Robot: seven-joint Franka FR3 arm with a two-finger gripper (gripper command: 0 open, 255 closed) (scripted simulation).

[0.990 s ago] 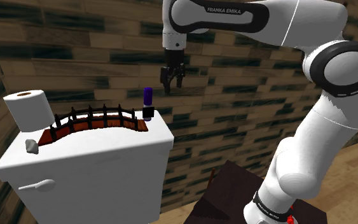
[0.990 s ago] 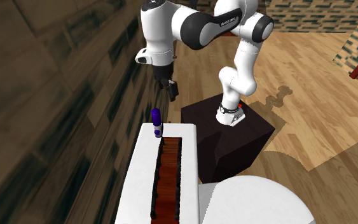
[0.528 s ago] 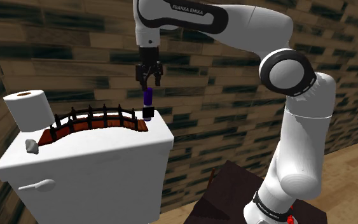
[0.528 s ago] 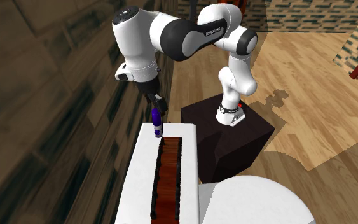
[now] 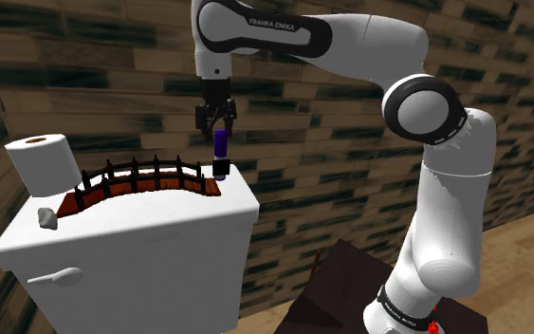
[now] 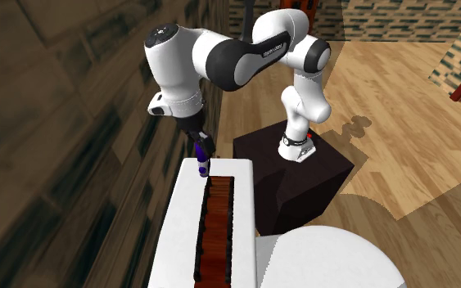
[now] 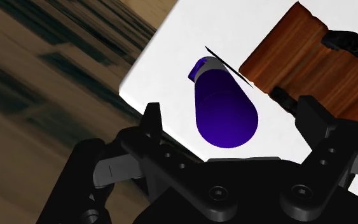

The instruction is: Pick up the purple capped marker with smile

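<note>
Arm (image 5: 350,38) lettering reads "FRANKA EMIKA". Purple-capped marker (image 5: 220,152) stands upright on the white tank lid (image 5: 160,232), at its corner by the wall; long axis vertical, cap up. End effector (image 5: 215,121) open directly above, fingers (image 7: 153,121) straddling the cap, not touching.

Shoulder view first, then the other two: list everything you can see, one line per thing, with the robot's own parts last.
Purple-capped marker: one, purple over a white base, upright at the lid's end nearest the arm.
White toilet tank: one, white, against the wall.
White paper roll: one, white, at the lid's other end.
Brown wooden bridge-shaped piece with black railings: one, along the lid between roll and marker.
Small grey lump: one, grey, on the lid by the roll.
Dark box stand: one, on the wooden floor.
White Franka arm: one, white with dark joints.
Black gripper: one, open, over the marker's top, not touching it.
</note>
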